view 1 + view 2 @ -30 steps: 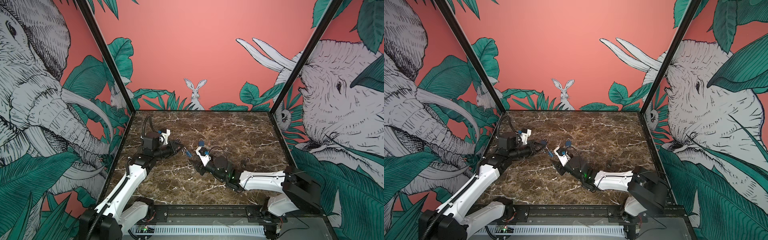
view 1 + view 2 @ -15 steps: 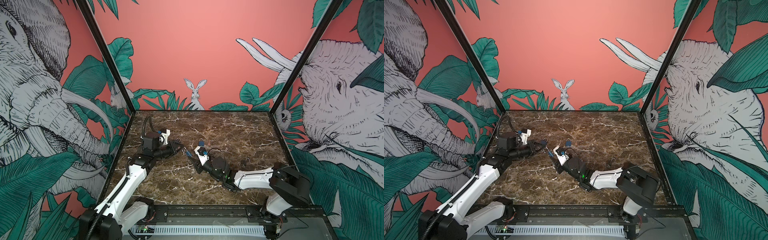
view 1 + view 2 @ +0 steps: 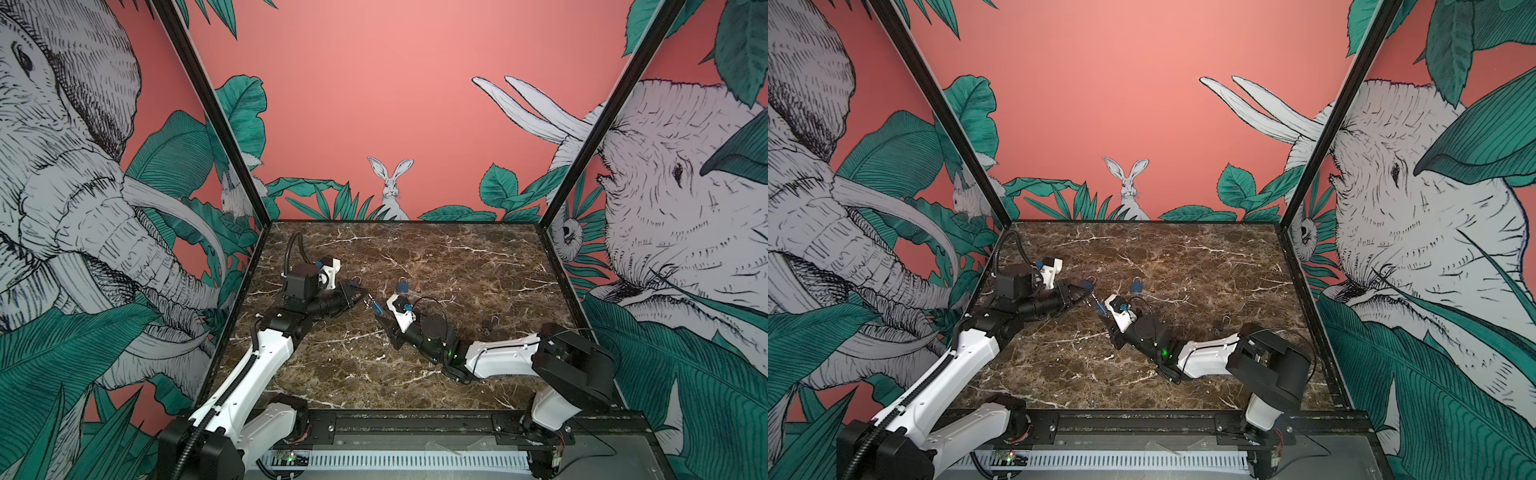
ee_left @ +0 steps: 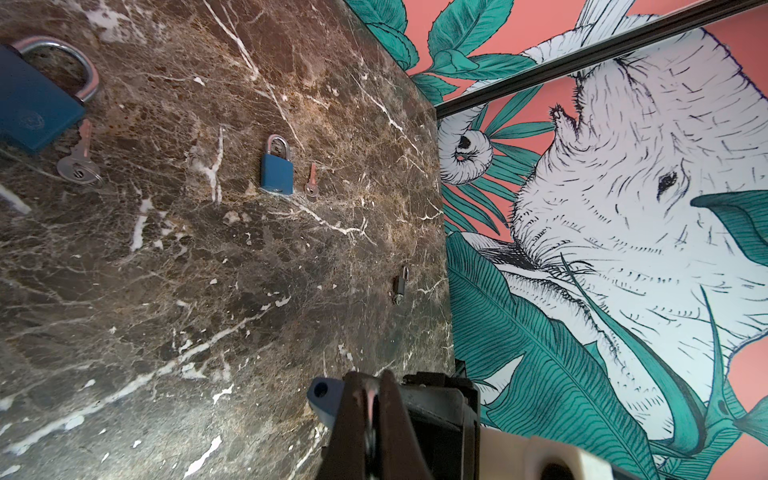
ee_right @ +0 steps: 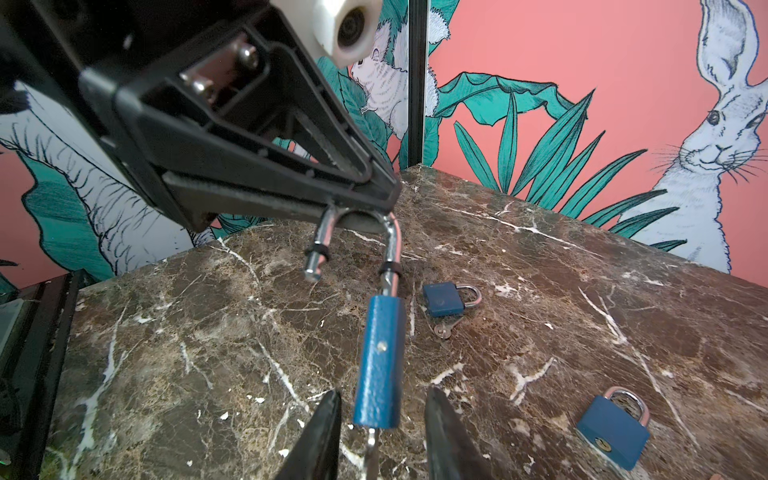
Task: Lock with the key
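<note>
Right tool (image 5: 382,397) had advanced and narrowed, part-open, straddling the padlock (image 5: 380,357) hanging above the tabletop (image 5: 540,291) from the left tool (image 5: 374,197), clamped on its shackle (image 5: 391,245). Closing off-centre might dislodge the key (image 5: 371,451).

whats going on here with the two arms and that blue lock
The left end effector is clamped on the shackle of a blue padlock, holding it above the table with the shackle swung open. A key sticks out of the padlock's bottom. The right end effector sits at that lower end, jaws apart on either side of the body and not gripping yet. Two more blue padlocks and a small dark one lie on the table.
</note>
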Robot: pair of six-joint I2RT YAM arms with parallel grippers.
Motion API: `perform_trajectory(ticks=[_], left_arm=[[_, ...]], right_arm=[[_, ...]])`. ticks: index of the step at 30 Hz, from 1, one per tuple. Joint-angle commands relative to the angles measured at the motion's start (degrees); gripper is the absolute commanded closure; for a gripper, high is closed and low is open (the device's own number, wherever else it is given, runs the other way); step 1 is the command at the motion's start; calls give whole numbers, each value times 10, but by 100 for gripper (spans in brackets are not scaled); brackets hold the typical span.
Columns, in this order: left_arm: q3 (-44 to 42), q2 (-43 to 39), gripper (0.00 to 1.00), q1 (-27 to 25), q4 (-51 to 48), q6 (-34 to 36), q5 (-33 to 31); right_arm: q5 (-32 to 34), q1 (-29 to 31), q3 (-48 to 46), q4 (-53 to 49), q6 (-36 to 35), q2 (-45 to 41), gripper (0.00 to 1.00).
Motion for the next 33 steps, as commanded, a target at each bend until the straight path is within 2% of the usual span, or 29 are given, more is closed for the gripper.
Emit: perform_trajectory(ticks=[1, 33], left_arm=[[13, -20, 100, 1, 6, -5, 6], [4, -22, 100, 3, 12, -8, 10]], right_arm=[[2, 0, 16, 26, 2, 1, 67], [-8, -8, 28, 26, 8, 1, 73]])
